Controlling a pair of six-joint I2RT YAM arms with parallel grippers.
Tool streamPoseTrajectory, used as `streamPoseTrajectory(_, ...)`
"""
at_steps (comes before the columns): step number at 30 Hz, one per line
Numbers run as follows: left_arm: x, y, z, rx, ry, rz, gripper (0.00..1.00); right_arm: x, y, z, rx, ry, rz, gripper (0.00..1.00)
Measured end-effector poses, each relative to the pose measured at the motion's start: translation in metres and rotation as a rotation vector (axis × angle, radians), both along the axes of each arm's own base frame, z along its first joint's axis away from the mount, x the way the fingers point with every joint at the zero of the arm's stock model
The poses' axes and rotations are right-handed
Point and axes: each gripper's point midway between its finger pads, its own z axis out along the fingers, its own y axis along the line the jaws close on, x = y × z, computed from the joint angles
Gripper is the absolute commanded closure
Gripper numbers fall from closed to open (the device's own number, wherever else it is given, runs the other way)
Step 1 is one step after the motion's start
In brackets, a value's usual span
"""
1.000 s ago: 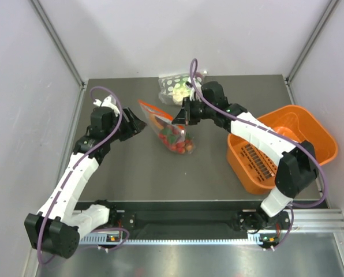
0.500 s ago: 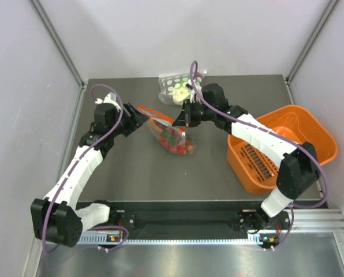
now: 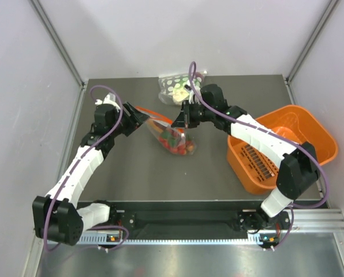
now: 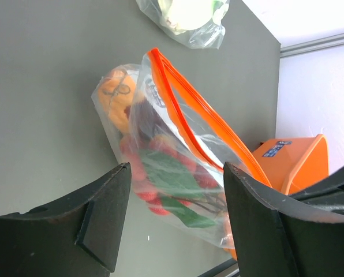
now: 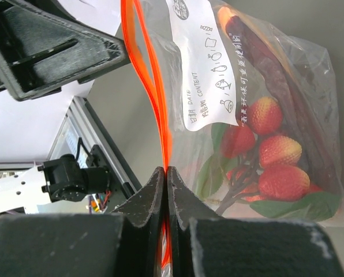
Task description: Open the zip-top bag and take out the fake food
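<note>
The zip-top bag (image 3: pixel 173 136) lies mid-table, its orange zip strip (image 4: pixel 190 113) raised and slightly parted. My right gripper (image 5: pixel 167 171) is shut on one end of that strip (image 5: pixel 153 75), holding the bag's edge up. Through the clear plastic by the white label (image 5: pixel 202 69) I see the fake food (image 5: pixel 277 151): red berries with green leaves and a dark reddish-brown long piece (image 5: pixel 279 66). My left gripper (image 4: pixel 175 173) is open at the bag's other end, the bag (image 4: pixel 172 173) just ahead of its fingers; in the top view the left gripper (image 3: pixel 141 118) sits by the strip's left tip.
A second clear bag with green-and-white spotted contents (image 3: pixel 175 86) lies at the back of the table, close behind the right wrist. An orange basket (image 3: pixel 310 124) stands at the right, under the right forearm. Grey walls enclose the table on three sides.
My left arm has moved only a little, its open gripper still by the left end of the zip strip. The right gripper has kept its pinch on the strip.
</note>
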Motion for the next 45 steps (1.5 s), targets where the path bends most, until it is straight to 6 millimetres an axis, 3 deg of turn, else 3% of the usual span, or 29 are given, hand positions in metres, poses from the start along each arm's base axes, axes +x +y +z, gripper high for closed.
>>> streamPoseTrajectory(7, 0.007, -0.004, -0.012, -0.003, 0.02, -0.015, 0.36, -0.005, 0.003, -0.002, -0.003, 0.003, 0.015, 1.0)
streamPoseTrajectory(10, 0.009, -0.007, -0.016, -0.01, 0.029, -0.03, 0.61, -0.011, 0.006, -0.004, -0.008, 0.002, 0.032, 1.0)
streamPoseTrajectory(11, 0.009, -0.009, -0.017, -0.013, 0.028, -0.038, 0.76, -0.013, 0.008, -0.005, -0.009, 0.001, 0.038, 1.0)
streamPoseTrajectory(14, 0.011, -0.015, -0.017, -0.03, 0.022, -0.067, 1.0, -0.017, 0.01, -0.005, -0.01, -0.003, 0.053, 0.97)
streamPoseTrajectory(21, 0.008, -0.023, -0.016, -0.058, 0.015, -0.118, 1.0, -0.017, 0.011, -0.002, -0.011, -0.011, 0.058, 0.63)
streamPoseTrajectory(29, 0.007, -0.031, -0.006, -0.079, -0.026, -0.17, 1.0, 0.001, 0.021, 0.051, 0.051, -0.131, 0.049, 0.57)
streamPoseTrajectory(31, 0.006, -0.032, -0.005, -0.079, -0.031, -0.18, 1.0, 0.005, 0.024, 0.056, 0.058, -0.142, 0.05, 0.57)
streamPoseTrajectory(34, 0.005, -0.032, -0.003, -0.077, -0.04, -0.19, 1.0, 0.011, 0.029, 0.047, 0.045, -0.136, 0.054, 0.57)
streamPoseTrajectory(40, 0.004, -0.033, 0.0, -0.078, -0.05, -0.201, 1.0, 0.018, 0.032, 0.006, -0.032, -0.075, 0.064, 0.56)
streamPoseTrajectory(45, 0.003, -0.035, 0.001, -0.081, -0.055, -0.215, 1.0, 0.019, 0.032, -0.007, -0.062, -0.058, 0.072, 0.56)
